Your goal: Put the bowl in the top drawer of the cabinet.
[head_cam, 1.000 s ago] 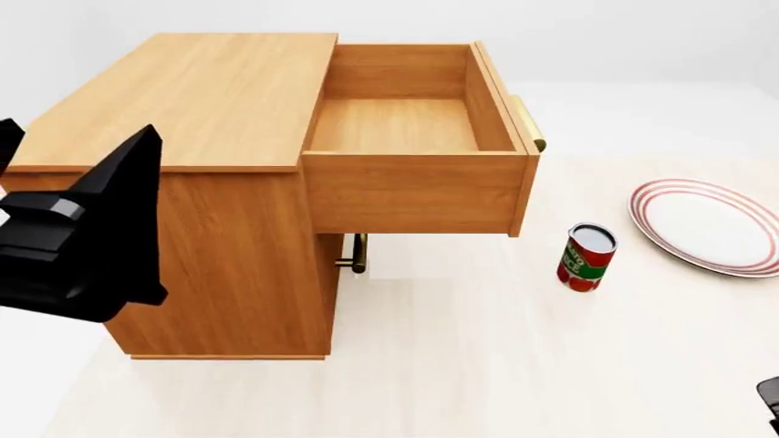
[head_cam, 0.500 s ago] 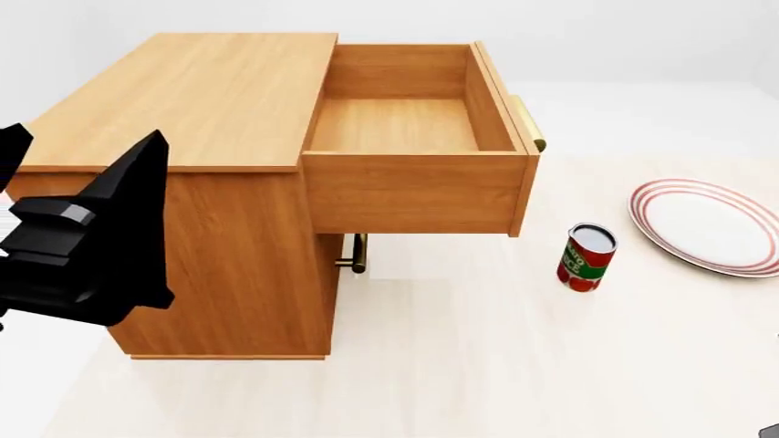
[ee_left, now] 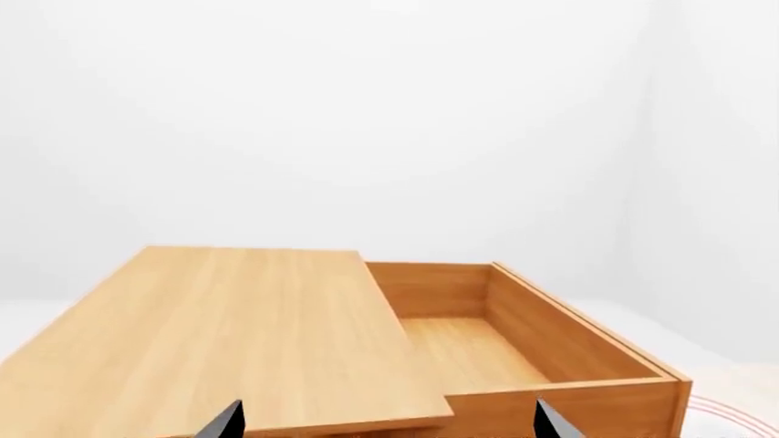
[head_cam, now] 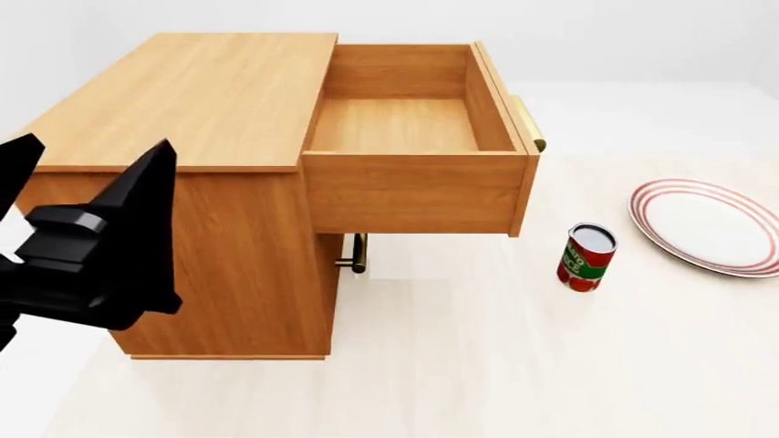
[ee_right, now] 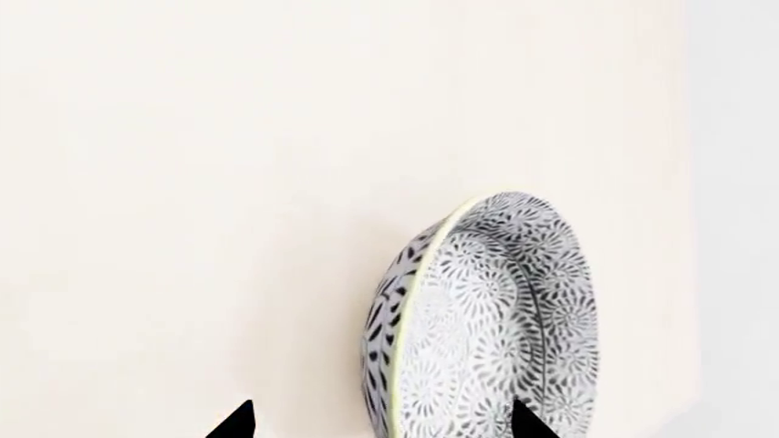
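Note:
The bowl (ee_right: 499,319), grey-blue and white speckled, shows only in the right wrist view, on the pale floor. My right gripper (ee_right: 379,422) is open, its two dark fingertips (ee_right: 239,422) on either side of the bowl's near rim, without closing on it. It is out of the head view. The wooden cabinet (head_cam: 182,100) stands at the left with its top drawer (head_cam: 402,123) pulled out and nothing in it. My left gripper (head_cam: 86,169) hangs open by the cabinet's front left corner; in the left wrist view this gripper (ee_left: 387,422) looks over the cabinet top (ee_left: 232,328) and the drawer (ee_left: 487,351).
A red-labelled can (head_cam: 586,257) stands on the floor right of the drawer. A flat white plate with red rim rings (head_cam: 712,226) lies further right. The lower drawer's brass handle (head_cam: 356,254) shows under the open drawer, whose front overhangs the floor.
My left gripper has sunk and shifted slightly right beside the cabinet. The bit of right arm at the head view's lower right corner has dropped out of view.

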